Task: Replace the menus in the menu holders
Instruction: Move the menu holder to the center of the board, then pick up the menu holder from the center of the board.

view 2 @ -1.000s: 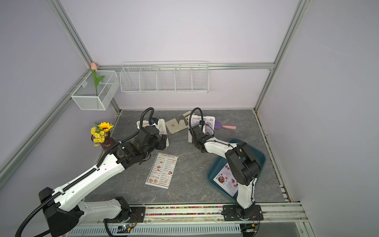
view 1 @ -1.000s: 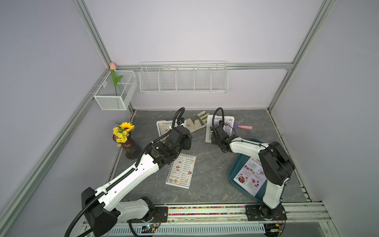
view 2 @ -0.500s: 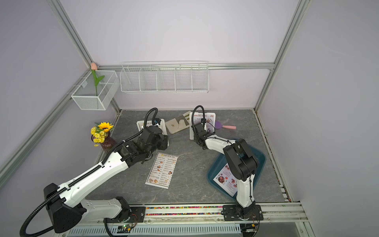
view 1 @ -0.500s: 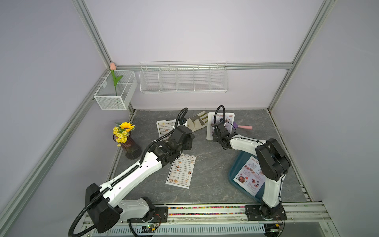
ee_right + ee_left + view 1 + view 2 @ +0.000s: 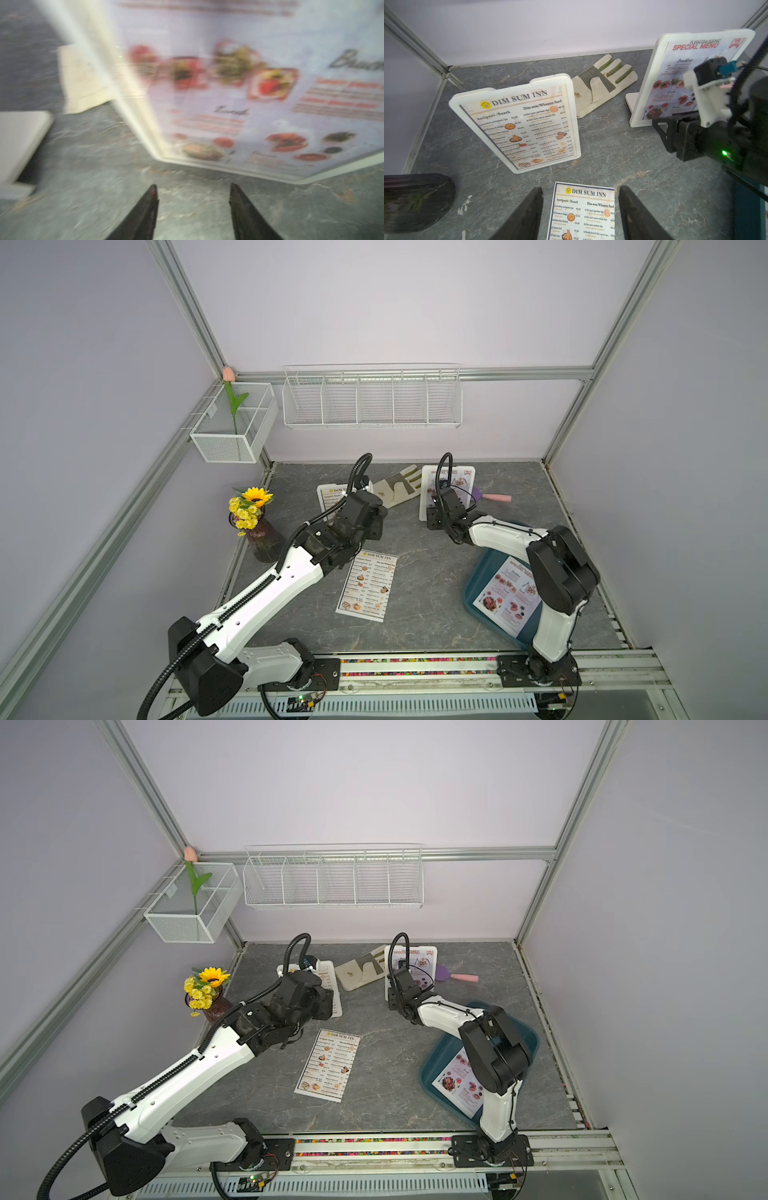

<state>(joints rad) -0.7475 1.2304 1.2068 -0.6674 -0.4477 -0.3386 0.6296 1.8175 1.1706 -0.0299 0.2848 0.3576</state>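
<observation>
Clearly the left claw [image 5: 580, 199] gapes empty by a loose menu [image 5: 583, 212]; the right claw [image 5: 192, 193], likewise apart, faces a blurred menu holder [image 5: 139, 112]; only top views show the pink-handled tool [image 5: 494, 497].

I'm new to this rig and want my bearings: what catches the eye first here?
The left arm and right arm reach toward two white stands at the back of the table, the DIM SUM INN holder and the SPECIAL MENU holder. A loose menu sheet lies flat mid-table, a second sheet lies on a teal tray at the right front, and yellow flowers brighten the left edge.
</observation>
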